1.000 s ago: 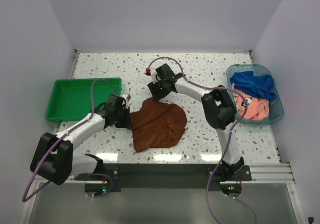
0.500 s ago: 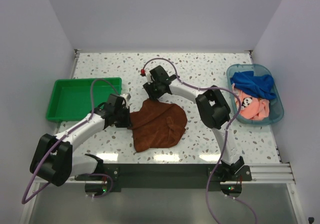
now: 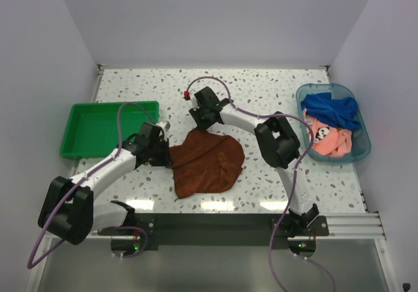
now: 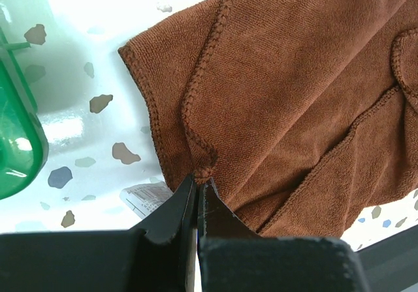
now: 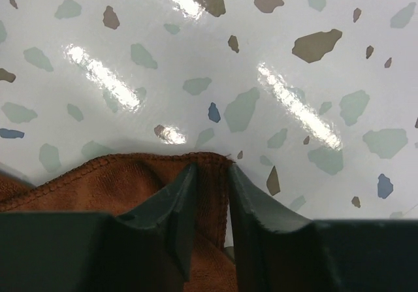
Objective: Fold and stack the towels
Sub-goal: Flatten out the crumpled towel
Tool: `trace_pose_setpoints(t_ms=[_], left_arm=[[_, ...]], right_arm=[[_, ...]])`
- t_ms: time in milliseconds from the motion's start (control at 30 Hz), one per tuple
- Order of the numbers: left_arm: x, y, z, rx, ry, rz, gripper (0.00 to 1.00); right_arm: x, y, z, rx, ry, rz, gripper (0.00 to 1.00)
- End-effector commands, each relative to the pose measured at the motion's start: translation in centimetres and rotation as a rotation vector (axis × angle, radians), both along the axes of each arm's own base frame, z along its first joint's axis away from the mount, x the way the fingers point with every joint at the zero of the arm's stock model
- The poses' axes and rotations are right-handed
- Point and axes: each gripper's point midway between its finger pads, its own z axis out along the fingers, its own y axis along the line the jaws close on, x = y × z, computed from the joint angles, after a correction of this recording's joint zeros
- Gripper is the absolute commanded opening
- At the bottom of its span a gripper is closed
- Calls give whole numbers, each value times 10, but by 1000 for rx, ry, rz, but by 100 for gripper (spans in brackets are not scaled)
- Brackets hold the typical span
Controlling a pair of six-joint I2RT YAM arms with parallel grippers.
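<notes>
Left gripper [image 4: 197, 182] clenched on rust-brown towel [image 3: 208, 160]; right gripper [image 5: 210, 174], hold unclear.
Nothing was folded yet; other towels [image 3: 333, 109] were left in tub [image 3: 334, 159].

Centre of the worktop [image 3: 261, 89], there's the towel [image 3: 208, 161], lying rumpled. The left end effector [image 3: 168, 153] is at its left corner, and the right end effector [image 3: 198, 127] is at its far edge. Off to the left sits the tray [image 3: 65, 149], apart from the towel. Over on the right is the tub [image 3: 363, 149], with a far towel [image 3: 333, 109] and a near towel [image 3: 330, 142] heaped inside.
</notes>
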Motion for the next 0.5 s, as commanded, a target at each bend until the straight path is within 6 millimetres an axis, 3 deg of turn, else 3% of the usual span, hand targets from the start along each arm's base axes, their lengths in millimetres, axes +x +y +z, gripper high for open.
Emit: trace_pose_setpoints(t_ms=[0,100,167,300,333,400,433,467], left_arm=[[3,1,8,0,-28,12,0],[5,3,9,12,-39,14,0],[12,4,14,26,-60,22,0],[42,6,38,65,-156,28,0],[59,3,57,68,-213,34,0],[79,5,72,102,-267,38,0],[99,3,97,107,-338,58,0],[110,4,103,132,-360,50,0]], right_arm=[[-10,-26,-37,-80,86,-64,21],[-1,-34,-30,-70,77,-90,1],[8,-40,-20,-55,57,-108,0],[35,-56,30,-14,-42,-161,0],[41,-59,54,5,-85,-176,0],[58,-75,84,10,-157,-224,0],[63,-80,111,34,-205,-240,0],[70,-86,128,42,-240,-261,0]])
